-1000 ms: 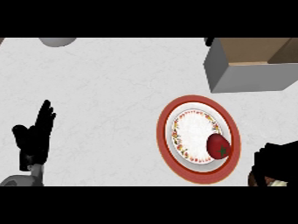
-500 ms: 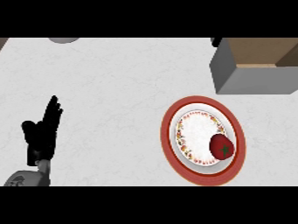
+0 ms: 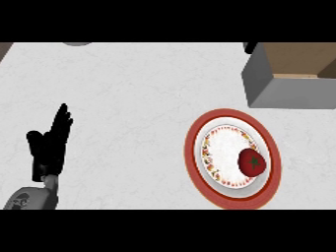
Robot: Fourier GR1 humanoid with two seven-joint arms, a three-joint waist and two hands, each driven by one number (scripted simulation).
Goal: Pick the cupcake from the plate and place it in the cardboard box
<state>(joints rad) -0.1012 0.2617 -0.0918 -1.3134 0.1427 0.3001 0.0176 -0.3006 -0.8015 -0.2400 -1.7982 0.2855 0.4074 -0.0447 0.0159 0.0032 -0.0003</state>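
A tomato (image 3: 252, 162) is sitting on the plate (image 3: 193, 157), on the right part of its patterned white centre. From above it is showing as a red round thing with a dark green star-shaped mark on top. Nothing is touching it.

The plate, with its broad red rim, is lying on the pale marbled tabletop (image 3: 141, 98). The cardboard box (image 3: 301, 91) is standing just beyond the plate and slightly to its right. Its top is standing open, showing grey outer walls and a brown inside.

The left hand (image 3: 48, 147) is resting well to the left of the plate, its fingers (image 3: 61, 120) pointing straight up and away, open and holding nothing. The right hand is showing nowhere in the view.
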